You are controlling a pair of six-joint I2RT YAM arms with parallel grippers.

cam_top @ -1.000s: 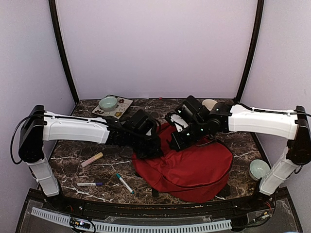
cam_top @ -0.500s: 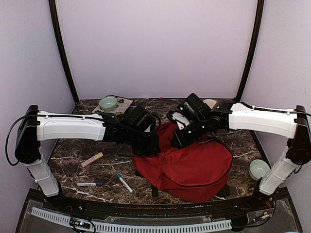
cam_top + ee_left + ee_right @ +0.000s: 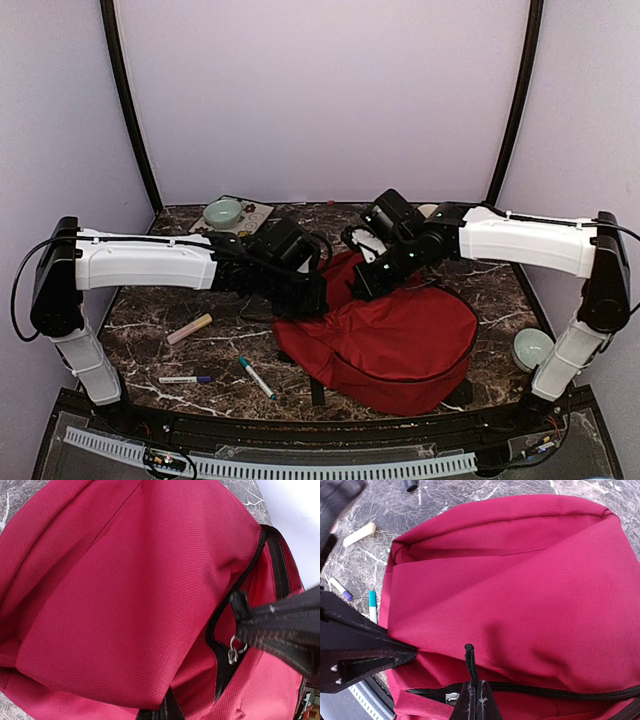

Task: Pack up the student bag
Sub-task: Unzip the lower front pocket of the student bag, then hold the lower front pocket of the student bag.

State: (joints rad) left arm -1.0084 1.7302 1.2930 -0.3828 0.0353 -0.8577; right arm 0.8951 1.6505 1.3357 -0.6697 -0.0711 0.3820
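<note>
- The student bag (image 3: 400,340) lies flat on the counter (image 3: 150,310), directly under both hands, with its upper rim between them.
- The left hand (image 3: 412,654) is closed narrow and pinches a fold of the red cloth at this rim. The right hand (image 3: 474,696), just beside it, is also closed, on the black zipper tab (image 3: 468,657).
- I judge the task is near its beginning: the zipper (image 3: 221,677) looks parted only a little by its slider (image 3: 232,652), and I see nothing inside.
- Left to pack, it seems: a cream stick (image 3: 189,328), a teal-capped pen (image 3: 257,377) and a purple marker (image 3: 185,379), on the counter outward of the left hand, apart from the bag.
- The cloth is finely woven, soft, and falls in loose folds. The zipper tape is black, and the slider is small shiny metal with a ring.
- The counter looks hard and smooth, dark stone with white veins.
</note>
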